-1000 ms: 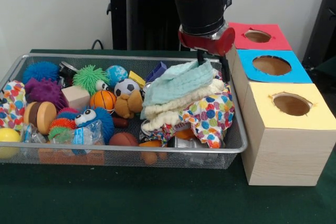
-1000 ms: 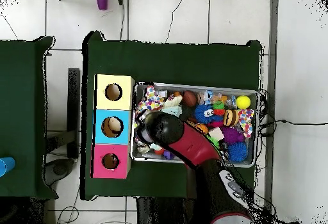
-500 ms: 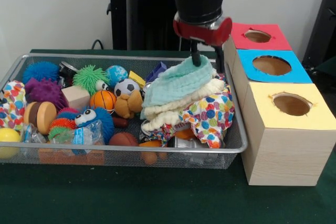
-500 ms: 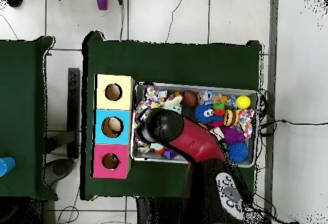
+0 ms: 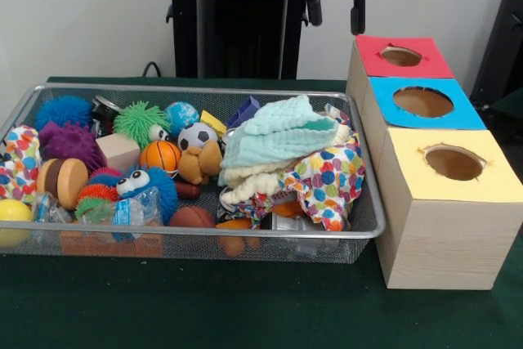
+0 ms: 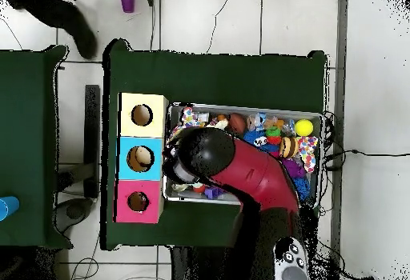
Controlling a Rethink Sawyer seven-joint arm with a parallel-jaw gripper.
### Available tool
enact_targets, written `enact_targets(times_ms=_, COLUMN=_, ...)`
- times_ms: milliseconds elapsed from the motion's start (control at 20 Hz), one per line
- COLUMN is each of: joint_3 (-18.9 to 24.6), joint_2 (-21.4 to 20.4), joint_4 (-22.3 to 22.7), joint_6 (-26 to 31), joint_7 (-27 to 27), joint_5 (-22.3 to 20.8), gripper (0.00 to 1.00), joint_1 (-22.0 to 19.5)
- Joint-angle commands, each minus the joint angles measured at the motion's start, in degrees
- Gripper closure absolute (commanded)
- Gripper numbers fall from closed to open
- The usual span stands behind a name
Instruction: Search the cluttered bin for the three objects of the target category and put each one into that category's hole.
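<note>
The gripper [image 5: 335,10] hangs high over the far right corner of the wire bin [image 5: 369,226], its two fingers spread apart with nothing between them, so the step in hand looks like a search-and-pick with nothing yet lifted. The mint cloth [image 5: 282,135] lies on top of a cream cloth [image 5: 245,190] and a polka-dot cloth [image 5: 331,181], heaped at the bin's right end beside the three boxes. Next the gripper needs to descend onto the mint cloth's crest, close on a fold, then carry it to the matching hole, perhaps the blue box [image 5: 425,104], though which hole I cannot tell.
</note>
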Motion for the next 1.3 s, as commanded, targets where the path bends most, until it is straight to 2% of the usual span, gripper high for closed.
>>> enact_targets(times_ms=50, joint_3=-1.63, joint_2=-0.65, joint_4=-3.76, joint_6=0.26, joint_7=7.64, joint_5=-3.27, gripper=0.0, joint_1=-2.69)
enact_targets(times_ms=250, joint_3=-1.75, joint_2=2.76, joint_4=-4.93, joint_6=-3.05, joint_7=2.38, joint_5=-6.57, gripper=0.0, joint_1=-6.02)
enact_targets(times_ms=500, joint_3=-1.29, joint_2=7.07, joint_4=-9.79, joint_6=-3.15, joint_7=-0.22, joint_5=-11.79, gripper=0.0, joint_1=-9.24)
enact_targets(times_ms=850, joint_3=0.18, joint_2=9.64, joint_4=-14.94, joint_6=-1.03, joint_7=0.51, joint_5=-14.65, gripper=0.0, joint_1=-11.26)
enact_targets(times_ms=1300, joint_3=2.16, joint_2=12.66, joint_4=-18.37, joint_6=-0.2, joint_7=1.68, joint_5=-14.85, gripper=0.0, joint_1=-13.27)
